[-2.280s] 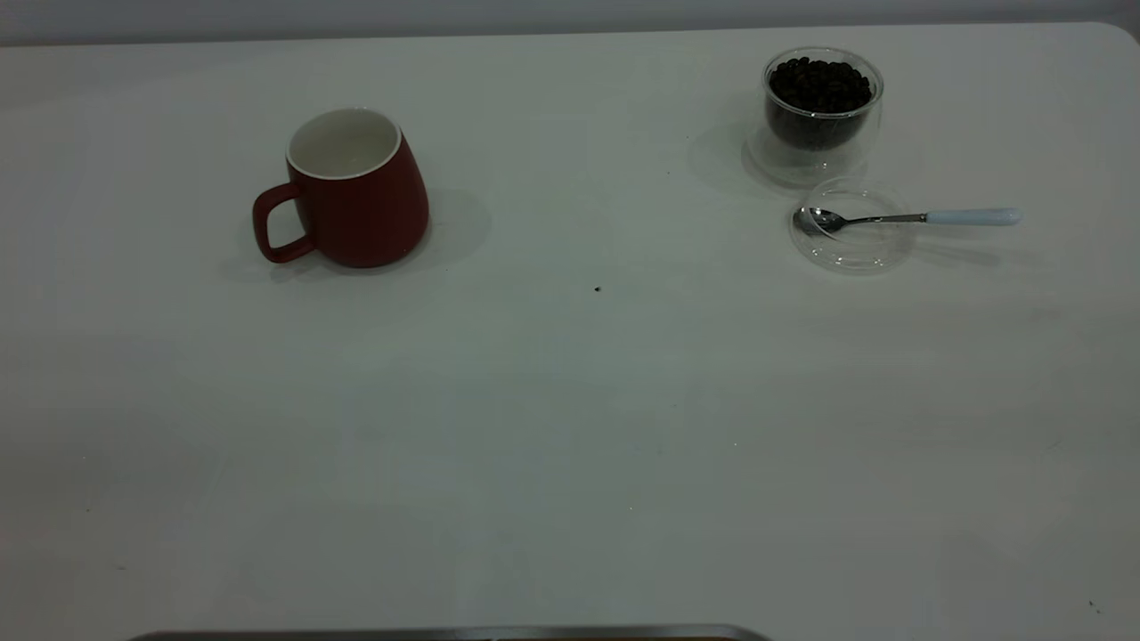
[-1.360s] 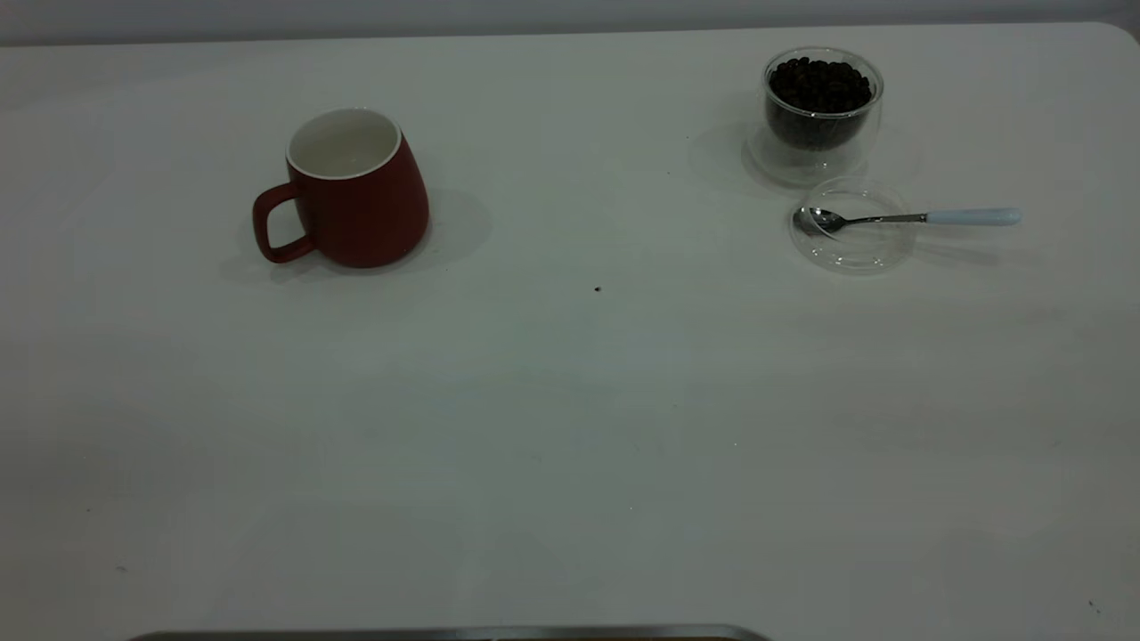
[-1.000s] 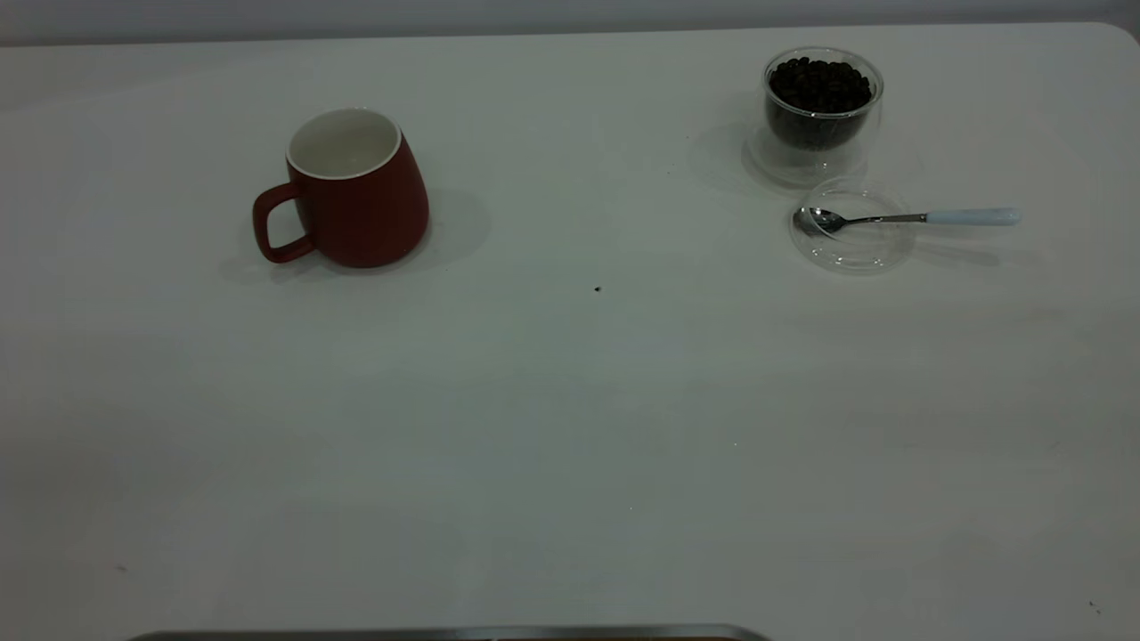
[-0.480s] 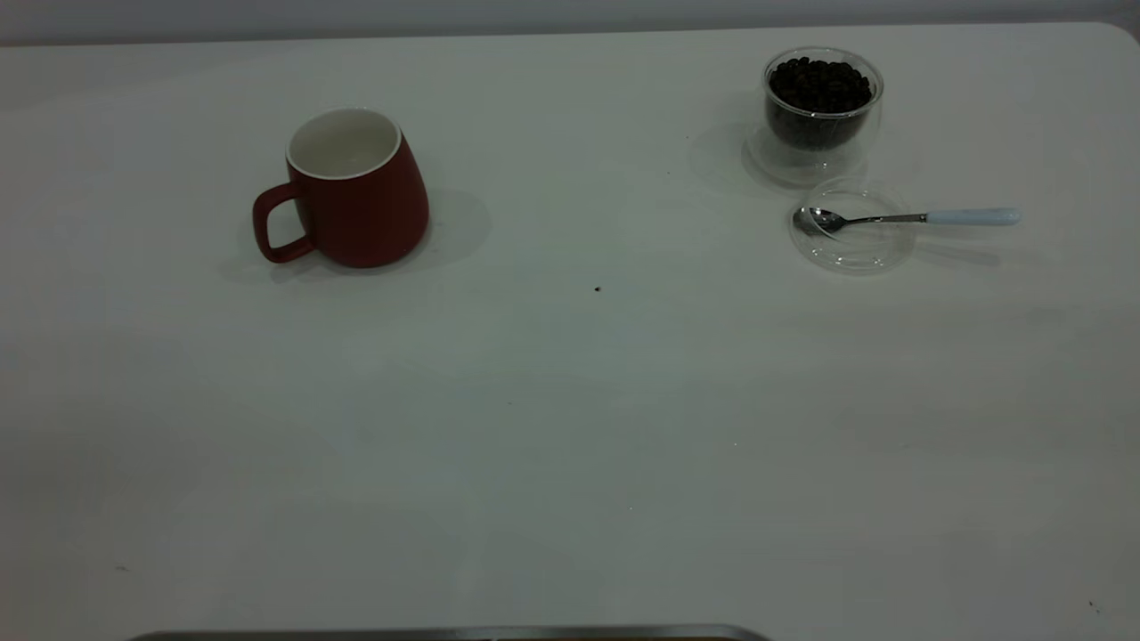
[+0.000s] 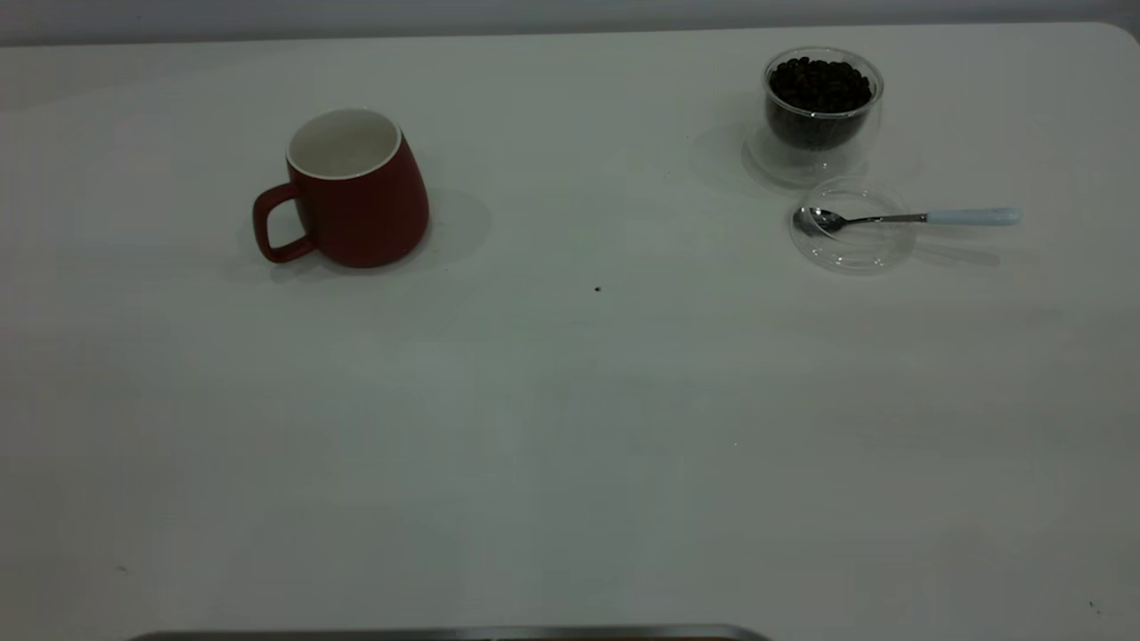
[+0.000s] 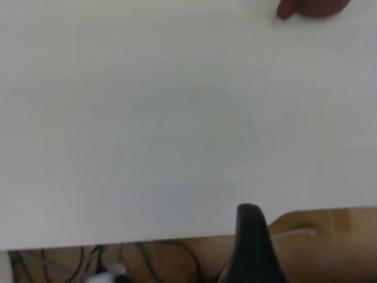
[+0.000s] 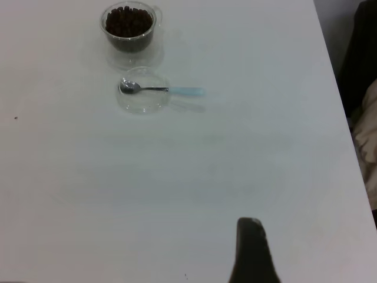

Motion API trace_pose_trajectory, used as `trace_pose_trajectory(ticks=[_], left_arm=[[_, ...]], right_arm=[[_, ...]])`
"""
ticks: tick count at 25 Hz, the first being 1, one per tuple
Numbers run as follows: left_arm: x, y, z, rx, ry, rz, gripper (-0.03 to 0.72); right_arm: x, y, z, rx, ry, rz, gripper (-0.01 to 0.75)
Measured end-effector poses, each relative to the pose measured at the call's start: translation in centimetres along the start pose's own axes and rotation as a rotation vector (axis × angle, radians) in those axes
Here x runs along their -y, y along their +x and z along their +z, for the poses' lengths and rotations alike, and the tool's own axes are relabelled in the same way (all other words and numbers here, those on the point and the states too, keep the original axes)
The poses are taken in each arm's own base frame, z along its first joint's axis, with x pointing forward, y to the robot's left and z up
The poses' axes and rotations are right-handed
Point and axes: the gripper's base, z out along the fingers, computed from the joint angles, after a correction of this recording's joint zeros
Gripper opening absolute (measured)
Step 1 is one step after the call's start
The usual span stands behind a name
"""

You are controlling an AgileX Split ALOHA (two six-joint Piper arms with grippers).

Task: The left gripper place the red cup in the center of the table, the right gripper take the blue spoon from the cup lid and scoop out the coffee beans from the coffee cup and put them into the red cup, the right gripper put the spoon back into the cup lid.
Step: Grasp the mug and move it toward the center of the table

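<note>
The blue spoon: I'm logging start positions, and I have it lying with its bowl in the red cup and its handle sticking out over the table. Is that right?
Not quite. The blue spoon lies with its bowl in the cup lid, not the red cup; its handle does stick out over the table. The exterior view shows this.

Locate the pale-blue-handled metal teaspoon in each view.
Exterior view: pale-blue-handled metal teaspoon at upper right, bowl resting in the round clear glass lid.
Left wrist view: not in it.
Right wrist view: spoon upper left of centre.
Shared landmark: clear glass cup of dark coffee beans beside the lid.
</note>
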Motion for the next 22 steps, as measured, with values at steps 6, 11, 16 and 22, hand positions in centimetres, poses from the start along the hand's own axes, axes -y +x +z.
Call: trace_pose_trajectory(ticks=[6, 11, 16, 22], left_arm=[[-0.5, -4.7, 5.1, -0.158, 0.012, 0.128, 0.587], [-0.7, -8.2, 8.0, -0.218, 0.027, 0.135, 0.587], [-0.9, -10.6, 10.0, -0.305, 0.049, 0.167, 0.587], [-1.2, -14.7, 12.6, -0.401, 0.065, 0.168, 0.587]], right_arm=[[0.0, 0.0, 0.0, 0.000, 0.000, 0.000, 0.550], [0.0, 0.0, 0.0, 0.000, 0.000, 0.000, 0.550], [0.0, 0.0, 0.0, 0.000, 0.000, 0.000, 0.550], [0.0, 0.0, 0.0, 0.000, 0.000, 0.000, 0.550]])
